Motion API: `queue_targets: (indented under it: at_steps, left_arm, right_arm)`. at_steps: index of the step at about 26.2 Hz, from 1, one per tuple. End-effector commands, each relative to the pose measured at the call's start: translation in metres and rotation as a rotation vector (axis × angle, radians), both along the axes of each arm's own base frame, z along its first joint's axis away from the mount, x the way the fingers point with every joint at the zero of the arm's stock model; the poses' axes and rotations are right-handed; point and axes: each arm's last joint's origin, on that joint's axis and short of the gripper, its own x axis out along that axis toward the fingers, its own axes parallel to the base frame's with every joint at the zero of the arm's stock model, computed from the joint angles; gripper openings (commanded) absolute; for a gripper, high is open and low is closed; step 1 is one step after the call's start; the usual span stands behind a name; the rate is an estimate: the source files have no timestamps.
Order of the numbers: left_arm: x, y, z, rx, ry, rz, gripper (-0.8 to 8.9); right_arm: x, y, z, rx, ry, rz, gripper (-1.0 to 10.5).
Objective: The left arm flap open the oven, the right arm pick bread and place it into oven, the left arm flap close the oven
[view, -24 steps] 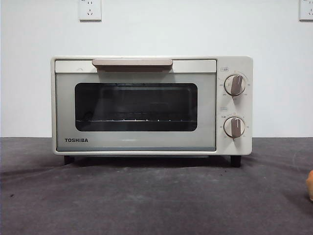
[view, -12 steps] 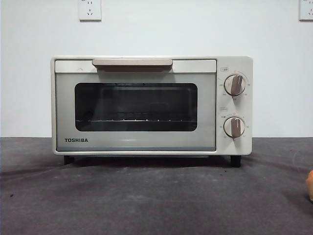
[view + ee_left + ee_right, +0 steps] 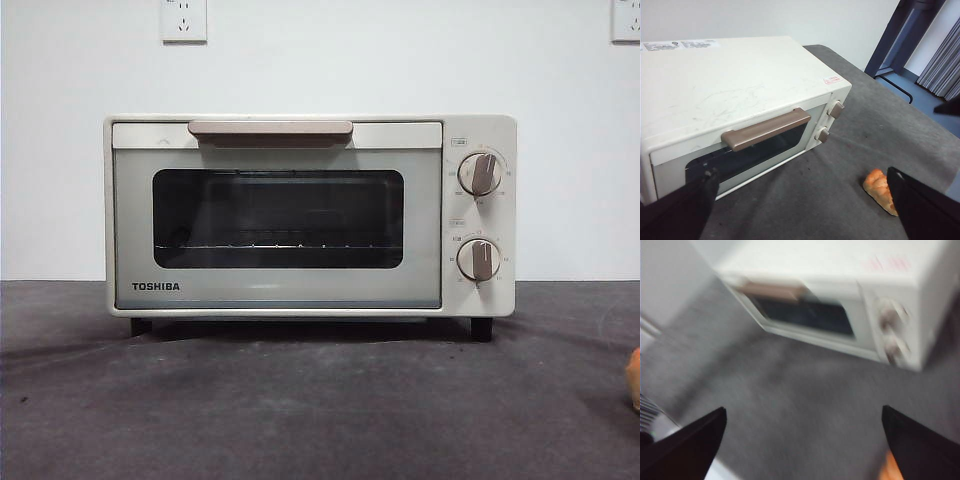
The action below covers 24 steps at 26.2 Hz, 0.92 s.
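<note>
We start from our left gripper (image 3: 800,210): its jaws stand wide apart and hold nothing. It hovers above and in front of the oven (image 3: 310,215), whose door is shut. The handle (image 3: 766,129) runs lengthwise along the door's top edge, between the jaws, nearer to this arm. The bread (image 3: 881,190) lies on the table (image 3: 320,400), right of the oven. Our right gripper (image 3: 800,450) is also wide open and empty.
</note>
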Motion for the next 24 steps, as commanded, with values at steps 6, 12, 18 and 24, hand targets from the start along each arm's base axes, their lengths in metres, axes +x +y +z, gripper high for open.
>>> queue_targets:
  at_steps: [6,12,18,24]
  left_arm:
    - [-0.001,-0.002,0.005,0.001,-0.029,-0.021,5.63]
    - [-0.001,-0.002,0.005,0.002,-0.026,-0.024,5.63]
    - [-0.001,-0.002,0.005,0.003,-0.022,-0.024,5.63]
    - [-0.001,-0.002,0.005,0.003,-0.022,-0.024,5.63]
  right_arm:
    - [0.013,-0.002,-0.023,-0.187,0.297,-0.132,5.0]
    - [0.031,0.002,-0.043,-0.257,0.438,-0.136,5.0]
    - [0.043,0.01,-0.077,-0.316,0.569,-0.109,5.0]
    - [0.059,0.02,-0.101,-0.369,0.612,-0.138,5.0]
